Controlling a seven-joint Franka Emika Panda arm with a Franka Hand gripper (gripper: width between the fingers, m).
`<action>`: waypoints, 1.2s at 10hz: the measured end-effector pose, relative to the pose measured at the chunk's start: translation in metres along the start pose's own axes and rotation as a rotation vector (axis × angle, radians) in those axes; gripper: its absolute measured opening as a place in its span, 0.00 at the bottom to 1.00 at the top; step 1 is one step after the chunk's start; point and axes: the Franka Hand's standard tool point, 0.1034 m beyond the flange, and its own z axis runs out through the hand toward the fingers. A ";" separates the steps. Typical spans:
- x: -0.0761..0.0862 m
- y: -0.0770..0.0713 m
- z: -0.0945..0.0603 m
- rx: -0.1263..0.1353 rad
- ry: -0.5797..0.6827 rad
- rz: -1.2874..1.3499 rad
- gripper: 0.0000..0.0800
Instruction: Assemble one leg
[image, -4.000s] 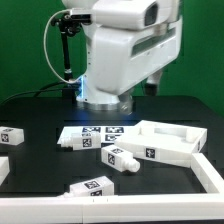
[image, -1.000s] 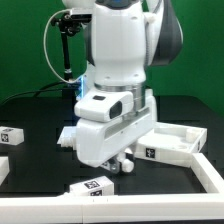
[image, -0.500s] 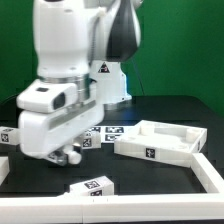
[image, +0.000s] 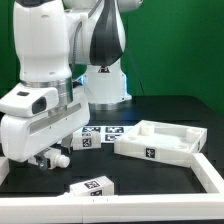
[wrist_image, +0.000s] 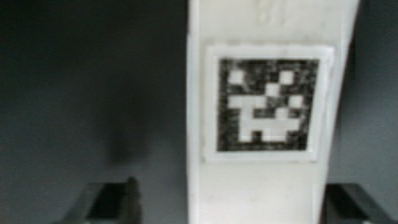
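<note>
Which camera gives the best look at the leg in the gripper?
The wrist view: the leg fills the frame, its tag facing the camera. The exterior view shows its peg end and part of its white body poking out beside the gripper; the robot's hand hides the rest.

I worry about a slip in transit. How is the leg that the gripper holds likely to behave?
The leg looks like a stiff, flat-sided block, so the gripper should clamp it squarely, without flexing. Its smooth white faces may be a little slippery. It looks small, so probably light; laid on a flat side it would likely slide, not roll.
</note>
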 end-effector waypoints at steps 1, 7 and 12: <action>0.001 0.000 0.000 0.001 0.000 -0.002 0.64; 0.122 0.026 -0.054 -0.069 0.062 -0.196 0.81; 0.110 0.031 -0.039 -0.129 0.075 -0.384 0.81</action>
